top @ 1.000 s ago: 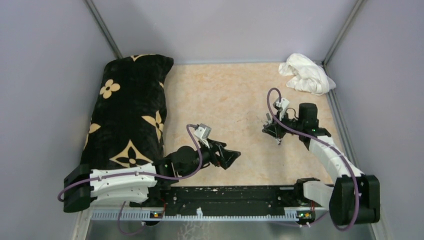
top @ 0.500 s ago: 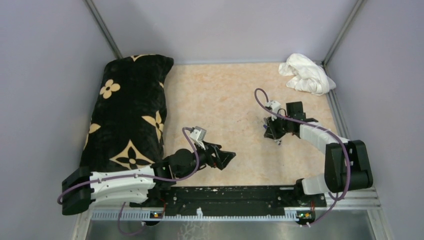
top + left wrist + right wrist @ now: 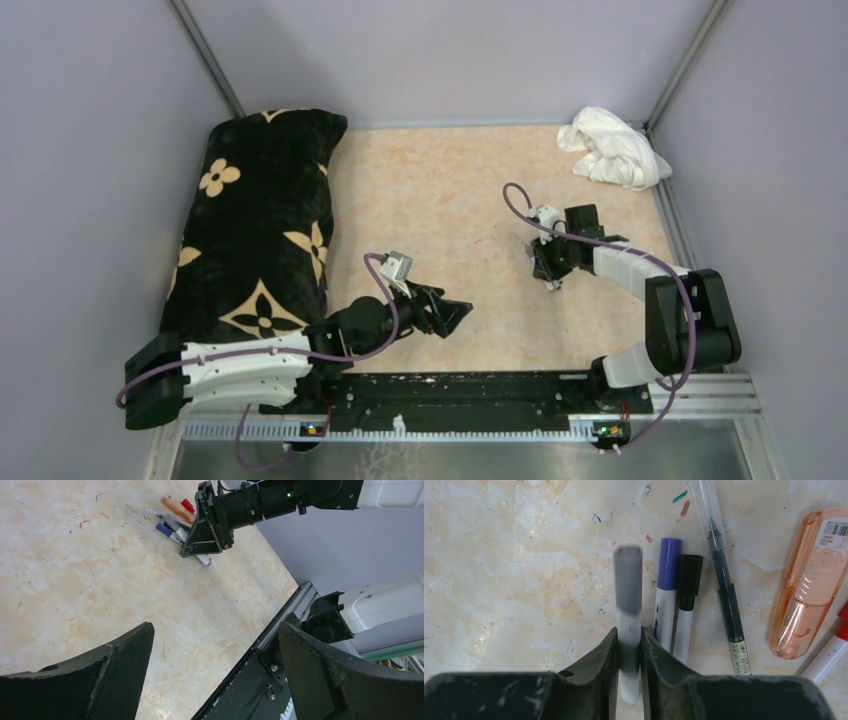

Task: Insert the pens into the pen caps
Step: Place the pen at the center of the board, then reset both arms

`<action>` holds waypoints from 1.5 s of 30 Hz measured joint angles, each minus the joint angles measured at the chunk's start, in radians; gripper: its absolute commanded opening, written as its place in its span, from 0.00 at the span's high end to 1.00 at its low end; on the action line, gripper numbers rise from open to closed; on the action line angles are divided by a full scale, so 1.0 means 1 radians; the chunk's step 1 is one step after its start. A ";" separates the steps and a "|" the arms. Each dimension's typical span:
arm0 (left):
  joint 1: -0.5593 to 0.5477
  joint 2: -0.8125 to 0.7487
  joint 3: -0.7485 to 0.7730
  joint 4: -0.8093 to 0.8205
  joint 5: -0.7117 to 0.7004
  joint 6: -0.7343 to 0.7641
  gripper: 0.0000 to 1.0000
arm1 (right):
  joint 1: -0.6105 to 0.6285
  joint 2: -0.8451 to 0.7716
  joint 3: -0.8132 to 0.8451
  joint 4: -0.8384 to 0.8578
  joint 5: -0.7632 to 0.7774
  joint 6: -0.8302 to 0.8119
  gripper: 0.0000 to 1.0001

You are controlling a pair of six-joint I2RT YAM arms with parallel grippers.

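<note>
One table (image 3: 440,190) carries everything. One black cushion (image 3: 262,220) with tan flowers lies beside the left arm, on its outer side. One white cloth (image 3: 612,148) sits crumpled in the corner beyond the right arm.

There are two grippers. The left gripper (image 3: 215,629) hangs above bare table with its jaws spread wide and nothing between them; the pens lie well ahead of it. The right gripper (image 3: 629,632) is down among the pens, its jaws pinched onto the white barrel of the grey pen (image 3: 628,580), whose capped end sticks out past the fingertips and looks blurred.

Six pens in all. One orange highlighter (image 3: 809,585), the fattest, lies farthest to the side of that gripper, with one red pen (image 3: 831,650) at the frame edge just beside it. Between highlighter and fingers lie three: one clear pen (image 3: 724,590), one black pen (image 3: 686,600) and one purple pen (image 3: 667,595), the last two touching side by side, nearest the fingers. Four caps sit on their pens: grey, purple, black, red.
</note>
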 measured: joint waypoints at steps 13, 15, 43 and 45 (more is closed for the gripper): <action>0.037 -0.001 0.182 -0.135 0.060 0.074 0.02 | -0.009 -0.049 0.023 -0.047 -0.008 -0.009 0.65; 0.079 0.001 0.237 -0.172 0.110 0.098 0.02 | -0.027 -0.100 0.037 -0.077 -0.039 -0.032 0.60; 0.603 0.006 1.183 -0.974 0.453 0.352 0.01 | -0.147 -0.576 0.956 -0.320 0.059 0.388 0.01; 0.603 -0.025 1.192 -0.995 0.437 0.361 0.01 | -0.147 -0.564 0.970 -0.344 0.076 0.415 0.01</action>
